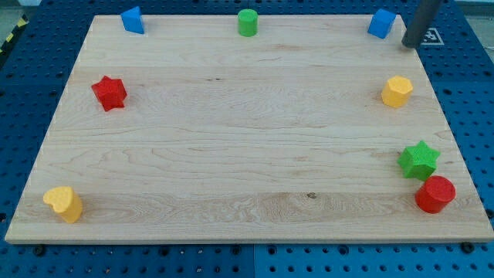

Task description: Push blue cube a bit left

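Observation:
The blue cube (380, 23) sits at the top right corner of the wooden board (247, 131). My tip (409, 44) is just to the right of the cube and slightly below it, a small gap apart, near the board's right edge. The dark rod rises from it to the view's top right.
A second blue block (133, 20) is at the top left. A green cylinder (247, 22) is at the top middle. A red star (109, 93) is at the left, a yellow block (64, 204) at the bottom left. A yellow hexagon (397, 91), green star (419, 160) and red cylinder (435, 194) line the right edge.

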{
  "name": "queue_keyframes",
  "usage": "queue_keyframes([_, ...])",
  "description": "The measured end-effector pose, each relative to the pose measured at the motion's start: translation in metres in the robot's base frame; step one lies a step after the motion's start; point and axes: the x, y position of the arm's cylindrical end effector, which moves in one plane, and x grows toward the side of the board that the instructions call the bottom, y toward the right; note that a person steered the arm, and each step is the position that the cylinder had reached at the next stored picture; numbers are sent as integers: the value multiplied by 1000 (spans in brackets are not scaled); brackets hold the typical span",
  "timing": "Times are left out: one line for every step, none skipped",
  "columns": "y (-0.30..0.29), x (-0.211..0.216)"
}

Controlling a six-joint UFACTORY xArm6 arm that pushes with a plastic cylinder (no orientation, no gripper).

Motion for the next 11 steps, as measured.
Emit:
queue_keyframes([0, -49])
queue_keyframes([0, -49])
queue_keyframes([0, -38])
queue_keyframes([-1, -32])
queue_keyframes([-1, -32])
queue_keyframes([-2, -27])
queue_keyframes([-2, -24])
queue_keyframes([-7, -23])
queue_keyframes([-21, -18])
queue_keyframes([-26, -17])
queue_keyframes([-12, 8])
